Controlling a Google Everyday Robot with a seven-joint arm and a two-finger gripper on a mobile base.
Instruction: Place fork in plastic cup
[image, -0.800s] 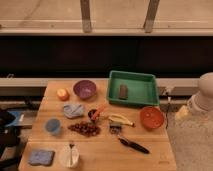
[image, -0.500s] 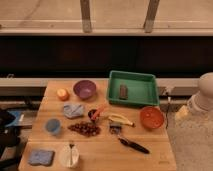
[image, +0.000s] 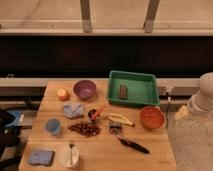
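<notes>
Gripper not separately visible to us: only a white rounded part of the robot arm (image: 204, 92) shows beyond the right edge of the wooden table (image: 105, 157), well apart from everything on it. We take its jaws to be spread wide and carrying nothing. Nothing has moved in the last moment; arm and objects sit just as they did, so we judge the task not yet begun. The fork (image: 71, 148), a thin dark sliver, rests at the white round cup (image: 64, 159) near the front edge, towards the left corner; whether in it or across its rim we cannot tell. The plastic cup (image: 52, 126), small and light blue, stands upright near the left edge, just behind the fork. A blue-grey sponge (image: 41, 157) fills the front left corner. A reach across the whole table comes first.
</notes>
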